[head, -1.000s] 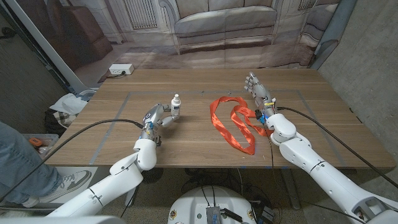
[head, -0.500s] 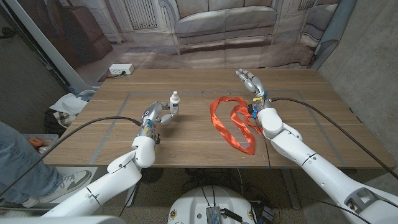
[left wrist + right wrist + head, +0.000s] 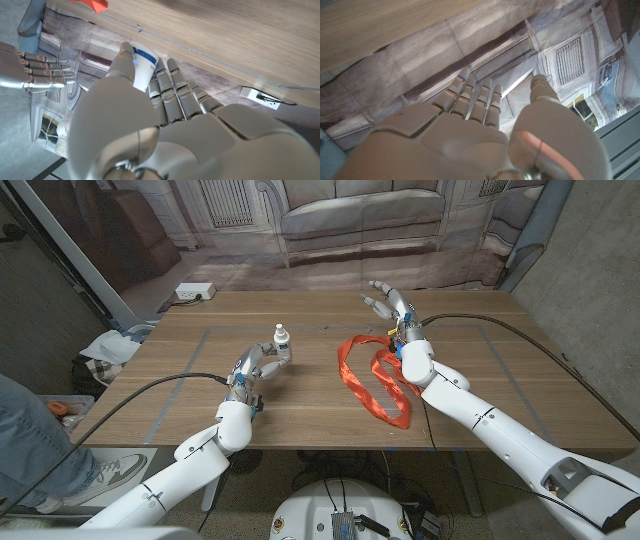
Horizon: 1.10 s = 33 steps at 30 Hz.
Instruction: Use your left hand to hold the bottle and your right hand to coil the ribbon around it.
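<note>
The main risk I see is at the left robot hand (image 3: 258,366). It holds the small white bottle (image 3: 283,343) only between the thumb and the fingers, near the fingertips, and the bottle looks light and narrow. If the ribbon (image 3: 375,378) is pulled tight during coiling, I judge that the bottle can turn or slip out of this grip, or tip over on the counter (image 3: 500,380). In the left wrist view the bottle (image 3: 145,67) sits between the thumb and the other fingers (image 3: 172,92), so the contact seems real but shallow.

A second risk is the ribbon itself. It lies in loose orange loops, and grasping one loop may drag the whole tangle or catch it on the right arm, which passes just beside it.

The right robot hand (image 3: 388,303) is open, fingers spread, and it holds nothing. It hovers beyond the far end of the ribbon, near it but not touching. The ribbon lies on the counter between the two hands, well apart from the bottle.
</note>
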### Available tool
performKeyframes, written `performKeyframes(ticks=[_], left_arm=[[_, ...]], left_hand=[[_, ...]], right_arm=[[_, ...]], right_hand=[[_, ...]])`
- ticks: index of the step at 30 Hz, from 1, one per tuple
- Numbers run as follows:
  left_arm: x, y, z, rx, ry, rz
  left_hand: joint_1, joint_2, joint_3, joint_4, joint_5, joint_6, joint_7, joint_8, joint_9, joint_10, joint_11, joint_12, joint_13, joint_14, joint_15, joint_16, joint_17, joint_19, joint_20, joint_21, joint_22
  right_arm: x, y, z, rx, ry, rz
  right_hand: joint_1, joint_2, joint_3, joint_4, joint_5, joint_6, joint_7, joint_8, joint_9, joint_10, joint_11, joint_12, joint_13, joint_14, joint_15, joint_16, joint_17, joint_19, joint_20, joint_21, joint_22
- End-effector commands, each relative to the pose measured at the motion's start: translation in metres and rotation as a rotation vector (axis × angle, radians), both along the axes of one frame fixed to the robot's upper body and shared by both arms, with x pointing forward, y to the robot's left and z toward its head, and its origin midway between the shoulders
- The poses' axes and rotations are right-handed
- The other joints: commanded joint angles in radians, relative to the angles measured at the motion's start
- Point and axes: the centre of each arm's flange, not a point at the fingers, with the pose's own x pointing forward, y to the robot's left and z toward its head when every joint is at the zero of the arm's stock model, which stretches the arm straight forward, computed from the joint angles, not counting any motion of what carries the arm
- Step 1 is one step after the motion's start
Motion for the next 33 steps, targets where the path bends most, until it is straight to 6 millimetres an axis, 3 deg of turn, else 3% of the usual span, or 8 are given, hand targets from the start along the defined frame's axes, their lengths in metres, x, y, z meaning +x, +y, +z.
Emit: performKeyframes(ticks=[1,8,15,20,33], left_arm=[[-0.001,-0.004,0.001,-0.078,-0.004,-0.095],[0.001,-0.006,-0.003,-0.085,0.011,-0.104],[-0.001,-0.006,-0.005,-0.1,0.003,-0.105],[-0.004,-0.005,-0.006,-0.109,0.001,-0.104],[-0.01,-0.004,-0.009,-0.115,0.0,-0.1]], left_hand=[[0.046,0.048,0.133,0.124,0.008,0.151,-0.043,0.022,0.002,0.157,-0.147,0.051,0.154,-0.003,-0.077,-0.002,0.004,0.003,0.003,-0.001,0.001],[0.043,0.045,0.139,0.124,0.008,0.147,-0.041,0.021,0.002,0.156,-0.146,0.05,0.164,-0.006,-0.077,-0.003,0.004,0.002,0.005,-0.002,0.001],[0.041,0.043,0.144,0.125,0.008,0.146,-0.041,0.021,0.002,0.152,-0.144,0.047,0.172,-0.01,-0.077,-0.004,0.004,0.0,0.01,-0.003,0.001],[0.039,0.043,0.148,0.125,0.008,0.144,-0.041,0.021,0.002,0.154,-0.144,0.047,0.178,-0.012,-0.075,-0.005,0.004,0.0,0.016,-0.003,0.002],[0.034,0.039,0.158,0.126,0.008,0.145,-0.042,0.023,0.004,0.156,-0.145,0.046,0.192,-0.016,-0.075,-0.005,0.005,-0.002,0.019,-0.004,0.002]], right_arm=[[0.005,0.003,0.012,-0.188,0.004,-0.163],[0.017,0.01,0.007,-0.313,0.046,-0.245],[0.023,0.015,0.007,-0.415,0.062,-0.294],[0.029,0.014,0.001,-0.45,0.068,-0.318],[0.05,0.011,-0.006,-0.552,0.183,-0.344]], right_hand=[[0.031,-0.008,-0.001,0.005,-0.001,0.039,-0.012,0.011,0.004,0.043,-0.022,0.01,0.001,0.049,-0.017,0.015,0.005,0.05,-0.018,0.01,0.005],[0.053,-0.012,-0.001,0.002,0.001,0.052,-0.026,0.011,0.004,0.061,-0.034,0.013,0.001,0.065,-0.022,0.015,0.005,0.065,-0.026,0.011,0.006],[0.098,-0.012,0.005,-0.002,0.005,0.061,-0.061,0.007,0.005,0.068,-0.07,0.008,0.001,0.07,-0.027,0.009,0.005,0.067,-0.029,0.007,0.008],[0.137,-0.037,-0.002,-0.006,0.011,0.064,-0.082,0.001,0.006,0.07,-0.088,0.001,0.001,0.072,-0.04,0.001,0.004,0.067,-0.038,0.002,0.009],[0.169,-0.031,-0.003,0.005,0.018,0.073,-0.086,-0.003,0.007,0.077,-0.091,-0.004,0.001,0.061,-0.052,-0.006,0.008,0.061,-0.05,-0.006,0.01]])
